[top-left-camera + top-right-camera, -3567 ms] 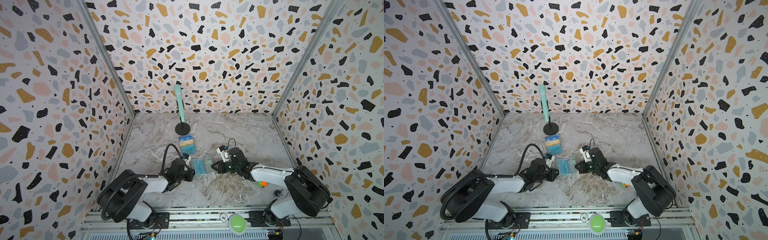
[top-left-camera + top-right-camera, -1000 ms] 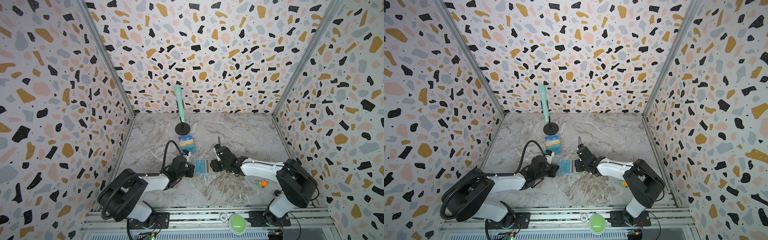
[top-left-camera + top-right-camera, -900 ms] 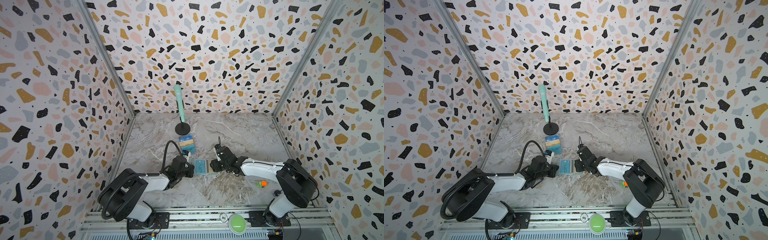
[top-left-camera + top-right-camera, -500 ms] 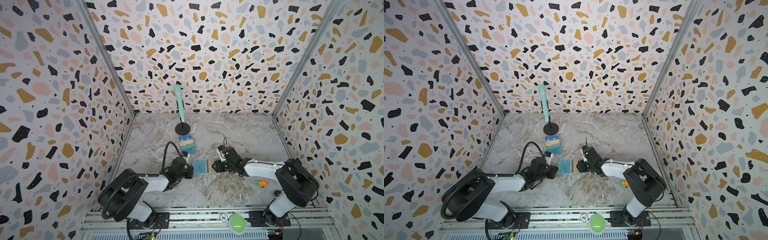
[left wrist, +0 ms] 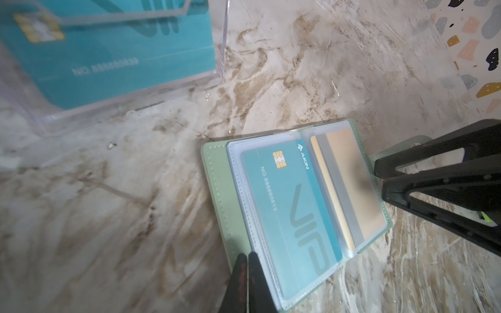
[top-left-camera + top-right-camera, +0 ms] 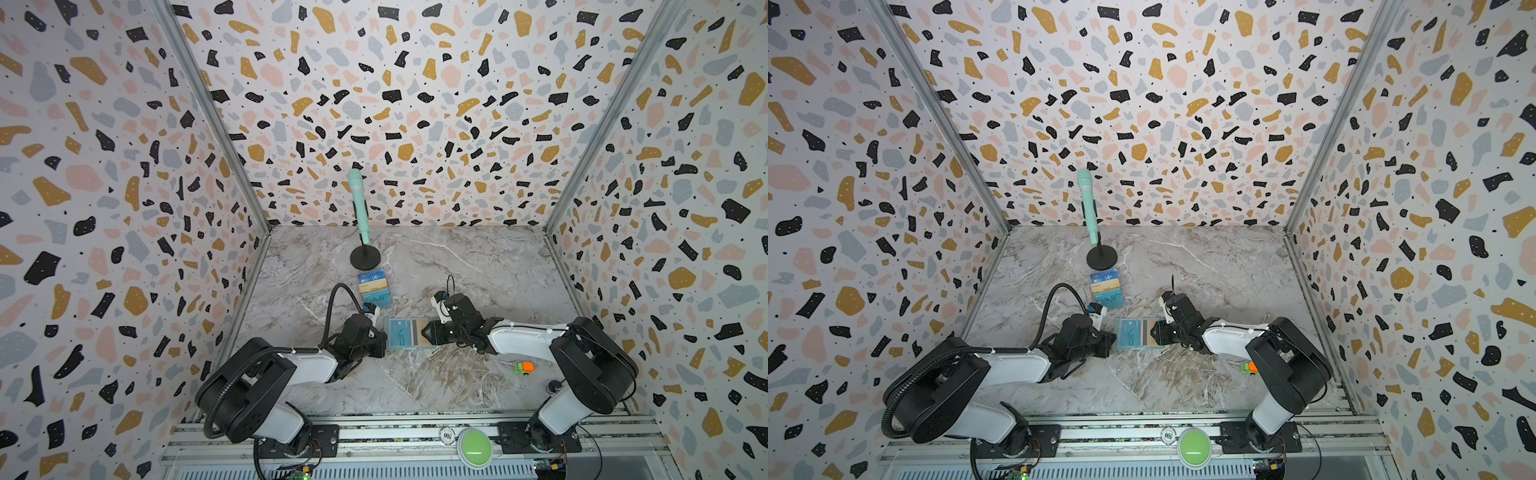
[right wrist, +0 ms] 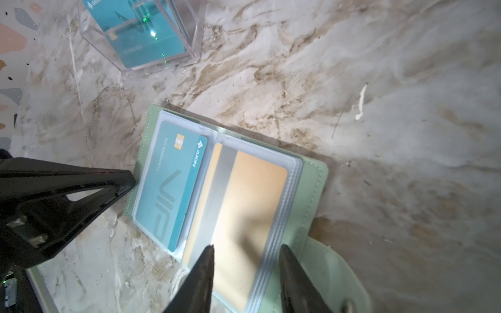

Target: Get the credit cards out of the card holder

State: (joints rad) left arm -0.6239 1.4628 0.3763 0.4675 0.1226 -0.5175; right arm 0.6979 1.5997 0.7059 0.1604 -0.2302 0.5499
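Observation:
The card holder [image 5: 217, 173] lies open on the marble table, a mint-green booklet with clear sleeves, also seen in the right wrist view [image 7: 311, 184] and in both top views [image 6: 405, 321] [image 6: 1136, 321]. A teal-blue credit card [image 5: 287, 206] [image 7: 173, 184] fills one sleeve. A golden card [image 5: 349, 178] [image 7: 252, 195] fills the facing sleeve. My left gripper [image 5: 247, 254] [image 6: 383, 348] is shut with nothing between its tips, which rest on the cover's edge beside the blue card. My right gripper [image 7: 246, 246] [image 6: 424, 332] is open, its tips straddling the end of the golden card's sleeve.
A clear tiered stand [image 6: 374, 289] with cards stands just behind the holder. Farther back is a mint microphone [image 6: 359, 208] on a black round base. A small green-and-orange toy [image 6: 523, 368] lies at the front right. Patterned walls enclose three sides.
The right gripper's jaws have widened over the golden card's end, and its wrist has shifted slightly to the right. The left gripper and the holder have stayed put over the last second.

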